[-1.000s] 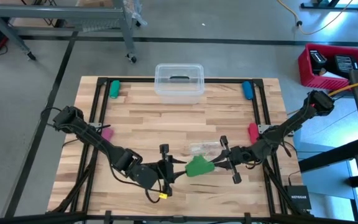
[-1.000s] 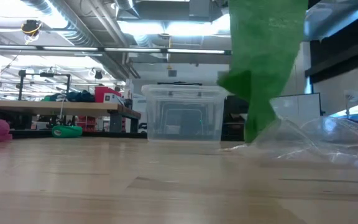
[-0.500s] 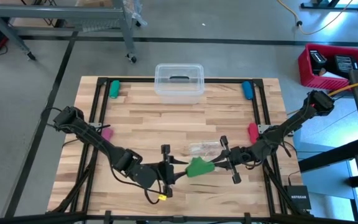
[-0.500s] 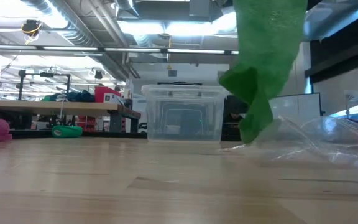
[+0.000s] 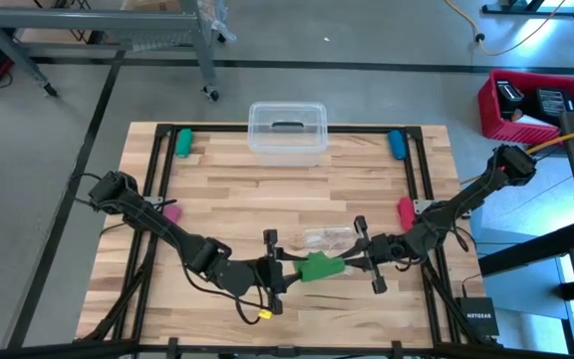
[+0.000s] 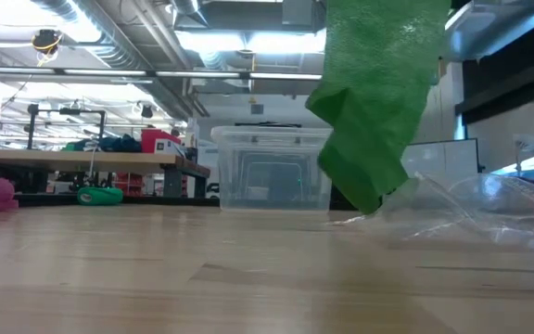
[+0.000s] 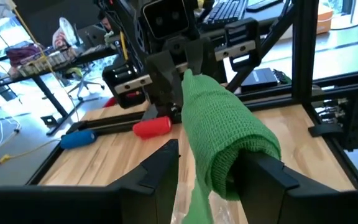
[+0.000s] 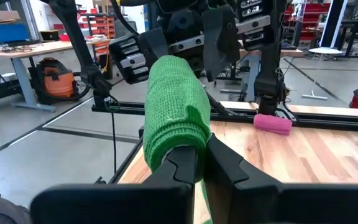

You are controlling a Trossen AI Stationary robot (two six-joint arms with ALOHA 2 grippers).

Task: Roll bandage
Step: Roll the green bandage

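Note:
The bright green bandage (image 5: pixel 319 267) is wound into a loose roll held above the table near its front edge, between my two grippers. My right gripper (image 5: pixel 352 261) is shut on one end of the roll (image 8: pixel 173 112). My left gripper (image 5: pixel 282 271) is open, with one finger on each side of the roll's other end (image 7: pixel 229 143). A loose tail (image 6: pixel 355 181) hangs folded below the roll, its tip just above the table by the clear plastic bag (image 6: pixel 471 209). My left gripper comes level from the table's left. The roll's end lies against the inner side of one finger (image 7: pixel 260 171). A narrow gap shows at the other finger (image 7: pixel 163 165), and I cannot tell whether it touches. My right gripper holds the roll's end (image 8: pixel 166 146) between its shut fingers, coming level from the table's right, along the roll. The green cloth wraps over one finger (image 8: pixel 184 163). The roll is lifted clear of the table and lies roughly level.
The clear plastic bag (image 5: pixel 327 237) lies just beyond the roll. A clear lidded box (image 5: pixel 287 130) stands at the far edge. Small cylinders lie by the black frame rails: green (image 5: pixel 182 142), blue (image 5: pixel 397 145), pink (image 5: pixel 171 212), red (image 5: pixel 405 209).
My left gripper has moved a little toward the table's right, closer to the roll. The bandage's hanging tail has swung a little toward the table's left and folded differently under the roll, and the roll looks more compact. My right gripper has kept its hold.

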